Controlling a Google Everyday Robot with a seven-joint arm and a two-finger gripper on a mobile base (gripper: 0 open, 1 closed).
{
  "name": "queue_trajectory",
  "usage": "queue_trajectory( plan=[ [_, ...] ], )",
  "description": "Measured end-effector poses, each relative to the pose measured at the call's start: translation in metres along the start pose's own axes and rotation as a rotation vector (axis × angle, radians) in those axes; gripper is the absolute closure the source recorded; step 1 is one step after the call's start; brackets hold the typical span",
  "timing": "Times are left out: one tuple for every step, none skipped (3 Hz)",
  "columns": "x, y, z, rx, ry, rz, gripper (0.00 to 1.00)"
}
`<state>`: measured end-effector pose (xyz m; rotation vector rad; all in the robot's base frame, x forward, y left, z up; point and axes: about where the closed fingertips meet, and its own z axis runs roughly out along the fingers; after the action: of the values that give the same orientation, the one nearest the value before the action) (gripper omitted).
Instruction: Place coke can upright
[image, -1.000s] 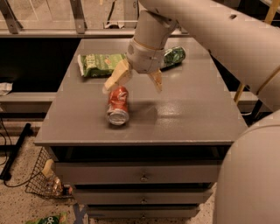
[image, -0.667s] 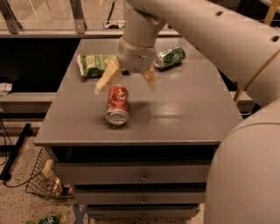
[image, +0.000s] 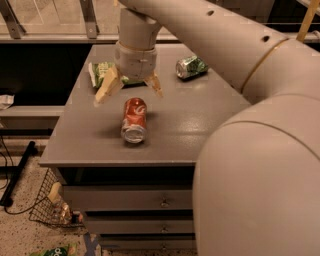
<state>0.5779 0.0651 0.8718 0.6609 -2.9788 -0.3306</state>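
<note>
The coke can (image: 134, 120) lies on its side near the front of the grey table (image: 190, 135), its silver end facing the front edge. My gripper (image: 129, 90) hangs just above and behind the can, open and empty. One tan finger (image: 107, 86) is to the can's left and the other finger (image: 154, 84) to its right. The fingers do not touch the can.
A green can (image: 191, 67) lies on its side at the back right of the table. A green snack bag (image: 102, 73) lies at the back left, partly hidden by my gripper. Drawers sit under the tabletop. A wire basket (image: 52, 207) stands on the floor at the left.
My gripper has moved left and back, away from the can's right side to just behind it. The can has not moved.
</note>
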Motion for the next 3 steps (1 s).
queue_trajectory(
  plan=[
    [-0.013,0.005,0.013,0.015,0.024,0.006,0.0],
    [-0.012,0.002,0.026,0.021,0.049,0.038,0.0],
    [-0.003,-0.004,0.033,0.035,0.071,0.077,0.0]
  ],
)
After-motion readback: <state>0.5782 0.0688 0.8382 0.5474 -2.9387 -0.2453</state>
